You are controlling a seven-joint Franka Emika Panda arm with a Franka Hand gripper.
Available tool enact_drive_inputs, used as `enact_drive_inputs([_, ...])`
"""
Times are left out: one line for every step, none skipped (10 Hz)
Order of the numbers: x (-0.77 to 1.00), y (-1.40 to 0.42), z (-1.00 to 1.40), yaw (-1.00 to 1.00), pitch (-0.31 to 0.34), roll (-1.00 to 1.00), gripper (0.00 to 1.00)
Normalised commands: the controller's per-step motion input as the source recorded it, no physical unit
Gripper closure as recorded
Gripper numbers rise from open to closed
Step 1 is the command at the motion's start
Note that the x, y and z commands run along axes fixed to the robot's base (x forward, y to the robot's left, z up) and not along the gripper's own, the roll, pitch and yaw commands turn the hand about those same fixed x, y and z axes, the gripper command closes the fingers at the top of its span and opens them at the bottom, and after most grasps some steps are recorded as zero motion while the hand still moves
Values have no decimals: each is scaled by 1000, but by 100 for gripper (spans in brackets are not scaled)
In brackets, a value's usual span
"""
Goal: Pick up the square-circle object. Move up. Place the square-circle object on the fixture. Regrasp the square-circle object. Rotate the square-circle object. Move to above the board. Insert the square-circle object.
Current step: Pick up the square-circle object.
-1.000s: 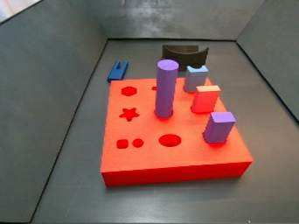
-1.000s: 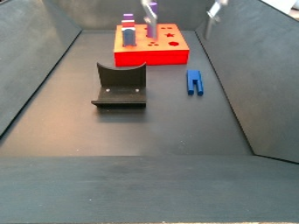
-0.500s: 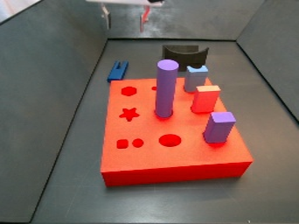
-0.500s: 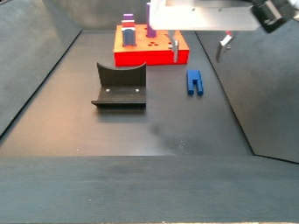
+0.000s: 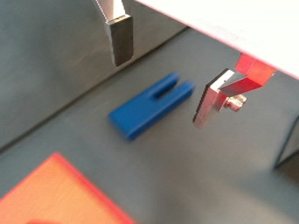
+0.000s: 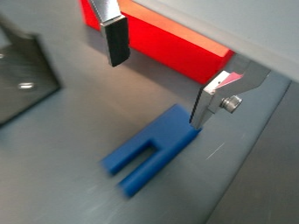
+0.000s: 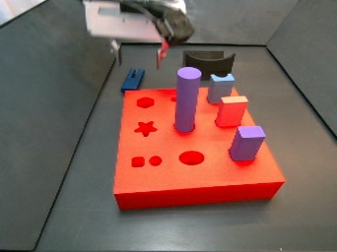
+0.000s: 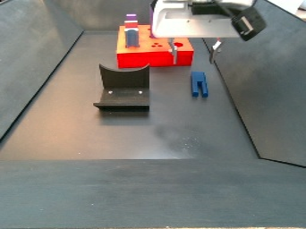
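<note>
You are in the first step, the pick-up: the gripper [image 6: 158, 74] hangs above the blue block [image 6: 156, 150], jaws spread wide and holding nothing. The block lies flat on the dark floor just beside the red board [image 8: 153, 46], well apart from the fixture [image 8: 122, 89], its slotted end pointing away from the board in a side view. Next you need to come straight down so the fingers [image 5: 119, 38] straddle the block's sides, then close. In a side view [image 7: 133, 80] the block is almost wholly in sight beyond the board's edge, but the fingertips blur there, so you cannot judge the height above the block
</note>
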Motion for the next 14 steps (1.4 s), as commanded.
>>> enact_drive_inputs([-177, -489, -951, 0, -124, 0, 0])
enact_drive_inputs([-120, -43, -1000, 0, -84, -1, 0])
enact_drive_inputs([-97, 9, -1000, 0, -59, -29, 0])
enact_drive_inputs([-100, 3, -726, 0, -134, -171, 0])
enact_drive_inputs([-134, 14, -446, 0, -209, -280, 0])
enact_drive_inputs([-71, 69, -314, 0, -227, -346, 0])
enact_drive_inputs([-54, 69, -171, 0, -184, -300, 0])
enact_drive_inputs([0, 103, -89, 0, -86, -191, 0])
enact_drive_inputs([0, 0, 0, 6, -10, 0, 0])
enact_drive_inputs([0, 0, 0, 0, 0, 0, 100])
enact_drive_inputs([0, 0, 0, 0, 0, 0, 100])
enact_drive_inputs([0, 0, 0, 0, 0, 0, 100])
enact_drive_inputs([0, 0, 0, 0, 0, 0, 100])
enact_drive_inputs([0, 0, 0, 0, 0, 0, 100])
